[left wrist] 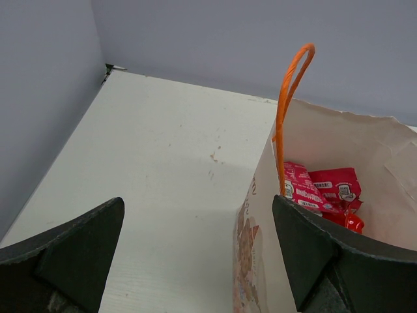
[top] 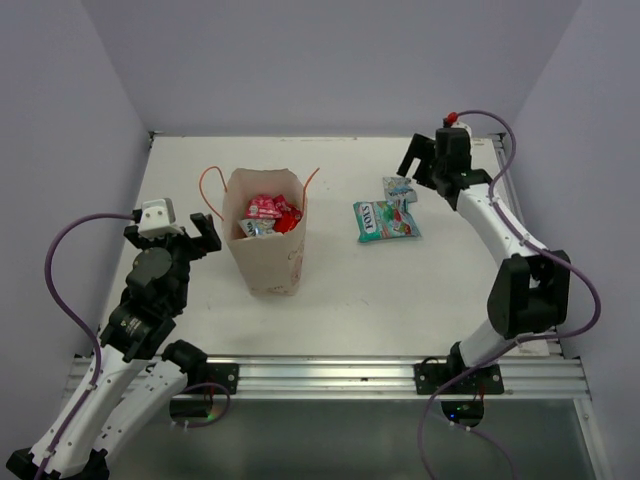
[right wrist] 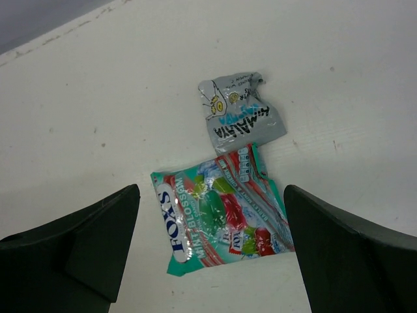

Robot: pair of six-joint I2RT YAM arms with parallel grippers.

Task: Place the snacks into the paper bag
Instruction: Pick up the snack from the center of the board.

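The cream paper bag (top: 268, 250) stands upright left of centre, with red packets (top: 268, 213) and other snacks inside. The left wrist view shows the bag's wall (left wrist: 260, 222), orange handle (left wrist: 287, 98) and red packets (left wrist: 326, 189). My left gripper (top: 170, 230) is open and empty just left of the bag; its jaws (left wrist: 195, 261) are short of the bag's left wall. A teal-white FOX'S packet (top: 385, 222) and a silver-blue packet (top: 400, 188) lie flat on the table to the right. My right gripper (top: 425, 172) is open above them, with the FOX'S packet (right wrist: 218, 218) below its jaws (right wrist: 212, 254) and the silver-blue packet (right wrist: 240, 112) beyond.
The white table (top: 400, 290) is enclosed by lavender walls on three sides. A metal rail (top: 330, 375) runs along the near edge. The bag's second orange handle (top: 312, 178) hangs over its right side.
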